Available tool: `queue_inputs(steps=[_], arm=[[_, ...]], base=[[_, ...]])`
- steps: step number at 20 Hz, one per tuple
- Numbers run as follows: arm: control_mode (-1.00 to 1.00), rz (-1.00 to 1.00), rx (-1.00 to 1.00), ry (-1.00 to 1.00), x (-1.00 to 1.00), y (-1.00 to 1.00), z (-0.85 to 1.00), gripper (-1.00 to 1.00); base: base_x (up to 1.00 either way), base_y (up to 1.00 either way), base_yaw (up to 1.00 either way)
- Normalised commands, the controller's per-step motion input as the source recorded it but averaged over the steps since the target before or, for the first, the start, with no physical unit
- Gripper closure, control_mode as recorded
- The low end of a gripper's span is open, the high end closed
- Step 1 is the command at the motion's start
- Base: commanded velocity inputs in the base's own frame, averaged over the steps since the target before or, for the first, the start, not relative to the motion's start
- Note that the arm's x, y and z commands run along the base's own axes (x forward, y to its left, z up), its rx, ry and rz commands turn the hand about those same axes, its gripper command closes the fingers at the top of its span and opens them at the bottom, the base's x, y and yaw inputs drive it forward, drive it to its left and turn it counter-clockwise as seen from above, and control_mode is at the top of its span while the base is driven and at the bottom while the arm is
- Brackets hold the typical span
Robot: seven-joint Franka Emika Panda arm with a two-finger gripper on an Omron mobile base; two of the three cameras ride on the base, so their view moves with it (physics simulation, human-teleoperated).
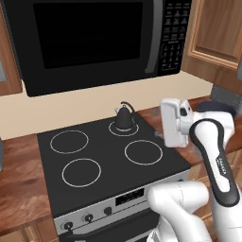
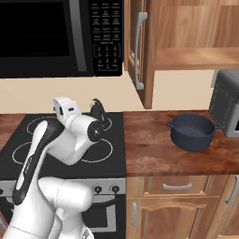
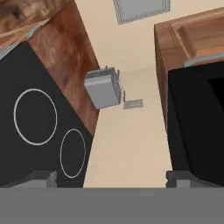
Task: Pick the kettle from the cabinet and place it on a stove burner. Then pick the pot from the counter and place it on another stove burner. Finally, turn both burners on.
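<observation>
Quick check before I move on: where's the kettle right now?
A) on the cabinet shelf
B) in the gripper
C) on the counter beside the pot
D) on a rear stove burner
D: the kettle stands on the rear right stove burner, while the pot sits on the counter.

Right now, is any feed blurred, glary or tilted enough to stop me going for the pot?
Right base view: evenly lit, sharp, pot crisp on the counter. Left base view: slightly soft, arm blocks the right side. Hand view: heavily rolled, wall running diagonally, no glare.
</observation>
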Motion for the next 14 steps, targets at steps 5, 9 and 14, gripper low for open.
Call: queue_inputs(steps=[5,9,14], arm=[[-1.00,0.00,-0.26,-0.14,-0.25,0.00,0.10,-1.00],[-1.00,0.00,-0.24,-0.10,-0.29,0.00,0.02,-1.00],[-1.00,0.00,-0.22,-0.08,-0.33,-0.05,0.00,-1.00]], base=[[0.00,0.00,0.00],[0.00,0.00,0.00],[0.00,0.00,0.00]])
